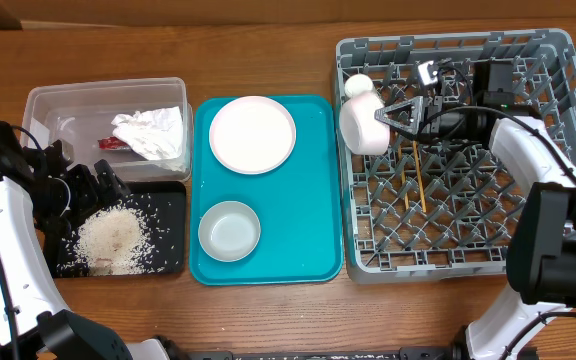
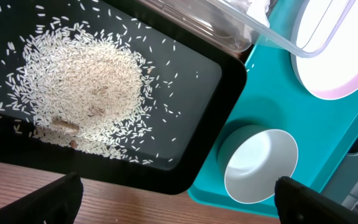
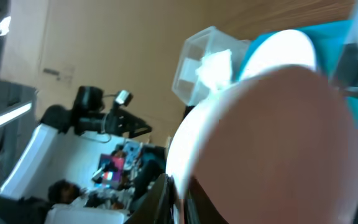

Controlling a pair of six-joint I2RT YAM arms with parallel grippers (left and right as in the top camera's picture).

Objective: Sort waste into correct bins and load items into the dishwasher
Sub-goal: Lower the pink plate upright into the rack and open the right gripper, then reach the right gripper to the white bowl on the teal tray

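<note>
The table [image 1: 268, 60] is brown wood with an even grain running across it. At its left end a clear tub [image 1: 38, 100] holds the crumpled napkin [image 1: 153, 130] and, just beside it, the small red wrapper [image 1: 111, 143]. In front of the tub lies the black tray [image 1: 173, 200] with the rice [image 1: 111, 238] heaped at its middle and loose grains scattered around the heap. The left gripper [image 2: 178, 186] hangs over the tray's back edge, fingers spread wide with nothing between them. The teal tray [image 1: 308, 220] sits in the middle of the table and carries the round plate [image 1: 252, 134] at the back and a small empty bowl [image 1: 229, 230] at the front. The grey dish rack [image 1: 448, 240] fills the right side; two chopsticks [image 1: 418, 178] lie across its grid, and the white cup [image 1: 356, 87] stands near its back left corner. The right gripper [image 1: 396, 112] is clamped on the rim of a second white bowl [image 1: 361, 128], tipped on its side over the rack's left edge, just in front of the cup. The right wrist view is blurred and tilted: the bowl fills most of it, with a plain beige wall [image 3: 104, 37] and some dark equipment [image 3: 98, 112] that cannot be made out behind
</note>
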